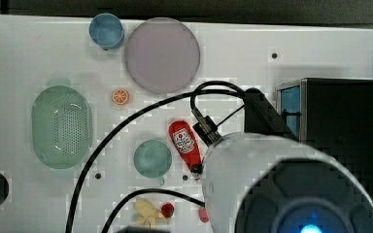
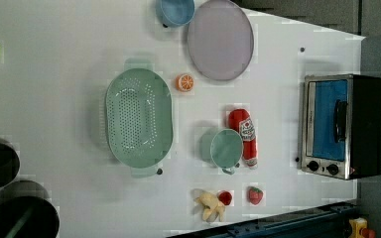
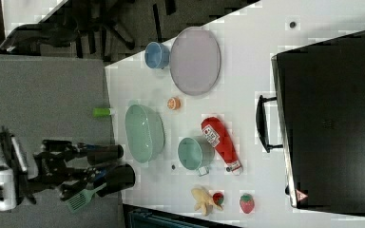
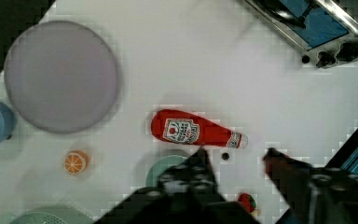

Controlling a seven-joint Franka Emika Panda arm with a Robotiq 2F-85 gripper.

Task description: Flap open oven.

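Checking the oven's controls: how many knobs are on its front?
2. On the oven, both black knobs sit under the glass door: one toward the left view's left, the other beside it, nearer the black top.

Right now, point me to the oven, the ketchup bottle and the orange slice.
oven [image 2: 330, 119]: left view, on the blue glass door.
ketchup bottle [image 2: 243, 130]: left view, on the red body by the label.
orange slice [image 2: 185, 82]: left view, on its cut face.

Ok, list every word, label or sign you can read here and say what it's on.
Ketchup bottle: white label with a red emblem, its lettering too blurred to read.
Oven: red warning triangle sticker at a corner of its black top, no text legible.
Nothing else carries readable text.
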